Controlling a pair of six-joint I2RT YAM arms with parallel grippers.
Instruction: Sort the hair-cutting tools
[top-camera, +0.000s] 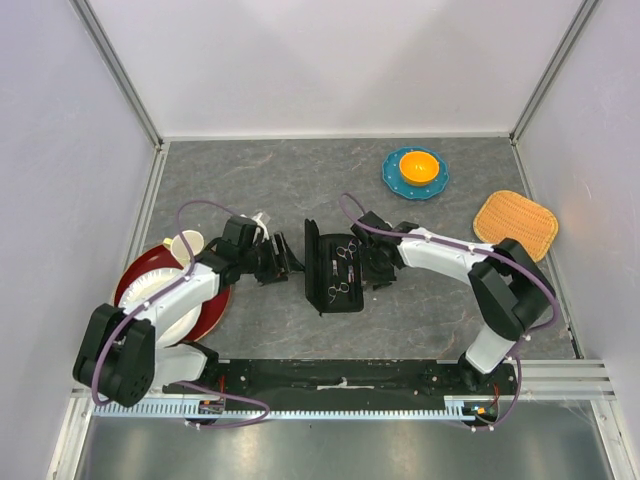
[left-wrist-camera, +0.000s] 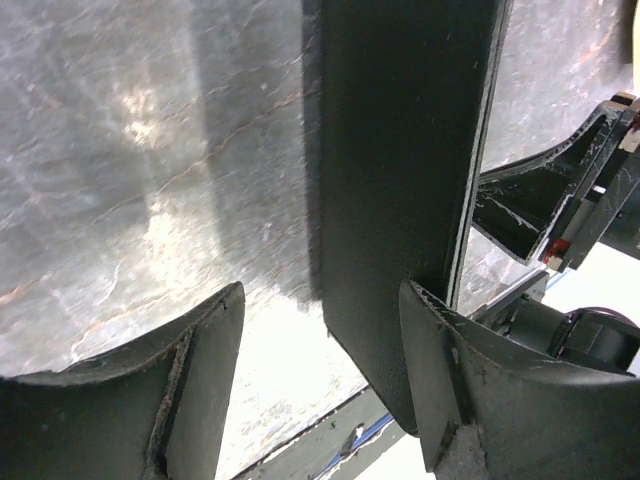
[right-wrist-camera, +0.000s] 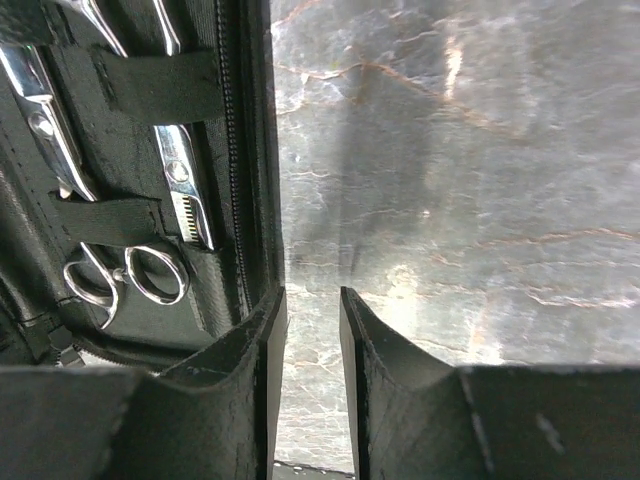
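Tending the open case (top-camera: 322, 270) seems the current step; both scissors (right-wrist-camera: 183, 185) sit strapped inside; left gripper (left-wrist-camera: 320, 300) gapes just outside the raised lid (left-wrist-camera: 400, 150), gripping nothing; right gripper (right-wrist-camera: 312, 300), nearly closed and empty, hovers beside the rim (right-wrist-camera: 262, 150); next needs a square pinch on the lid.

Shiny metal tools, matt black case, stone-look top.
Scissors (right-wrist-camera: 172, 170): bright polished silver metal, mirror glints. Case (left-wrist-camera: 400, 180): matt black, fine-grained skin; woven elastic straps (right-wrist-camera: 160, 85), toothed zip (right-wrist-camera: 232, 150). Table (right-wrist-camera: 450, 180): grey, veined like slate, smooth, soft sheen with glare. Left gripper (left-wrist-camera: 322, 300) and right gripper (right-wrist-camera: 310, 300): matt black plastic, rough layered edges. Mat (top-camera: 515, 225): orange, woven. Bowl (top-camera: 419, 165): glossy orange.
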